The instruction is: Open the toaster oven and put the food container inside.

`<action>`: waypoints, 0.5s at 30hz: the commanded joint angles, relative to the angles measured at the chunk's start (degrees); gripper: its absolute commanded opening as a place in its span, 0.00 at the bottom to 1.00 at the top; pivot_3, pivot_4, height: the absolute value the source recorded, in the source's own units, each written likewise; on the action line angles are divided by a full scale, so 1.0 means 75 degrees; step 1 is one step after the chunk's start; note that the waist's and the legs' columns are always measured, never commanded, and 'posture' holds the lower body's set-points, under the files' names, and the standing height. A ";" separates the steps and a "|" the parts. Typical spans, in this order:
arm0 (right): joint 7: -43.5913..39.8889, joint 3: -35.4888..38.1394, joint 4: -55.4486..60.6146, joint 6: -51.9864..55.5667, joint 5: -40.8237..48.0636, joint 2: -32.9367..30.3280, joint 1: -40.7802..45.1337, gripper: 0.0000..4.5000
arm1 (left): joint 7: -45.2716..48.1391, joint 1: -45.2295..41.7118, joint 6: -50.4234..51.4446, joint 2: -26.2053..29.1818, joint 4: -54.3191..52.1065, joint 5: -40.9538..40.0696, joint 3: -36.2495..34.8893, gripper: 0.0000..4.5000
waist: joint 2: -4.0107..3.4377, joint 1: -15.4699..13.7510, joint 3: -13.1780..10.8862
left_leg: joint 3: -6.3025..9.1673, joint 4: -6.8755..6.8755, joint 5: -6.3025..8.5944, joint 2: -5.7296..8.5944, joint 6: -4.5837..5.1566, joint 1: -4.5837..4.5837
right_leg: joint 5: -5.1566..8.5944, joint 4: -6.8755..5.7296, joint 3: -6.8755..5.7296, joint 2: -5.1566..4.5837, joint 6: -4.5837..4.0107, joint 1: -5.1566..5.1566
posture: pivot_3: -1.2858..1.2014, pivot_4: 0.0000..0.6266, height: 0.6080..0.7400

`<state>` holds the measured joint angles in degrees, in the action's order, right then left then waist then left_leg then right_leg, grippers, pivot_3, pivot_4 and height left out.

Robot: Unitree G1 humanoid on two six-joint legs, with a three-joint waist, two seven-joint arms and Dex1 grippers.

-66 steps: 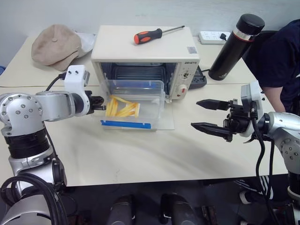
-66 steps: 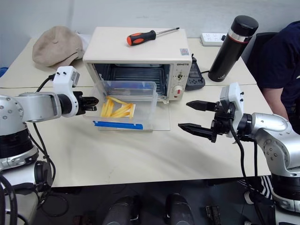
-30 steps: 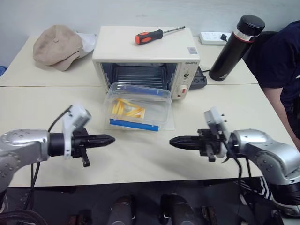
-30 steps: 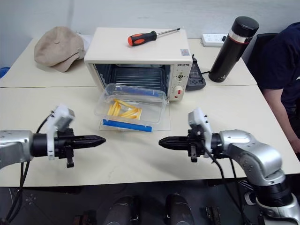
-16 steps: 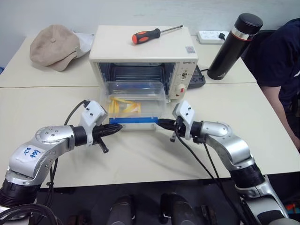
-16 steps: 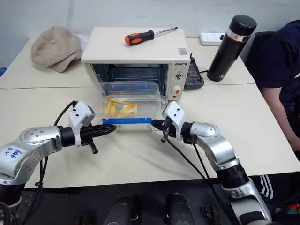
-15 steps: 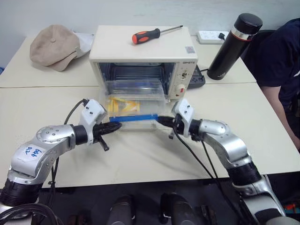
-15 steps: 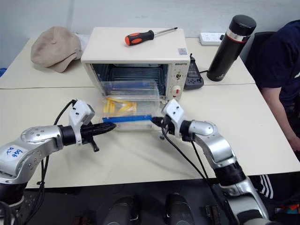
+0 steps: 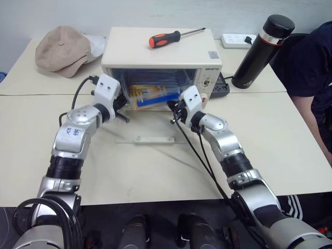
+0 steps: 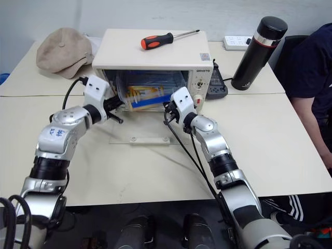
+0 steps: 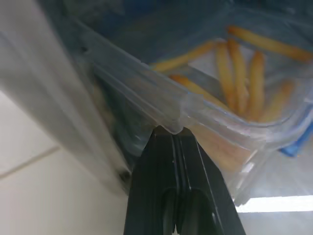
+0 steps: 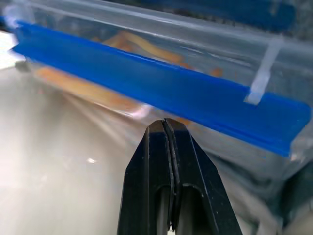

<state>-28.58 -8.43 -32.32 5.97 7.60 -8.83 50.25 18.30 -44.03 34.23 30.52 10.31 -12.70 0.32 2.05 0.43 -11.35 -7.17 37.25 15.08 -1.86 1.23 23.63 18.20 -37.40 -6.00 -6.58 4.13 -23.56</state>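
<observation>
Pale cream table [image 9: 290,135], with a seam running across it from side to side, level with the front of the oven. Toward the back edge, at the middle: cream-white toaster oven [image 9: 162,52], its glass door [image 9: 153,136] folded down flat onto the tabletop. At the back left corner: tan cap [image 9: 61,49], beside a white cloth [image 9: 94,40]. Near the back right corner: tall black flask [image 9: 258,51] standing upright, and behind it, against the back edge, a white power strip [image 9: 236,40]. Between oven and flask, touching the oven's right side: small dark device [image 9: 218,87].
</observation>
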 commanded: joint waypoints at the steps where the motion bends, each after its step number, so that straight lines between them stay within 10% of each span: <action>1: -0.0160 0.0221 0.0051 -0.0296 -0.0009 -0.0015 0.0175 0.00 | 0.0356 -0.0058 -0.0254 0.0077 -0.0239 0.0046 -0.0165 0.00 | 0.0000 0.0033 0.0000 | 0.0000 0.0000 0.0000 -0.0001 0.0000 0.0002 | 0.0000 0.0001 -0.0001 0.0000 0.0000 -0.0001 | 0.52 0.24 1.00; 15: -0.1506 0.0163 0.3450 0.1648 0.0693 -0.1045 -0.1398 0.00 | 0.2968 0.1932 0.1663 0.1604 -0.3932 -0.2122 -0.0818 0.00 | -0.0001 0.0161 0.0000 | 0.0016 -0.0010 -0.0006 -0.0008 -0.0012 -0.0003 | 0.0003 0.0002 0.0004 -0.0003 -0.0002 0.0001 | 0.52 0.24 1.00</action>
<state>-38.82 -8.38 -10.77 17.18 11.24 -15.94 39.72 39.90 -28.36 46.13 42.79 -16.59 -26.95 -5.16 2.04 1.64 -11.35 -7.04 37.19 15.03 -1.92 1.14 23.58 18.22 -37.40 -5.97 -6.61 4.11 -23.52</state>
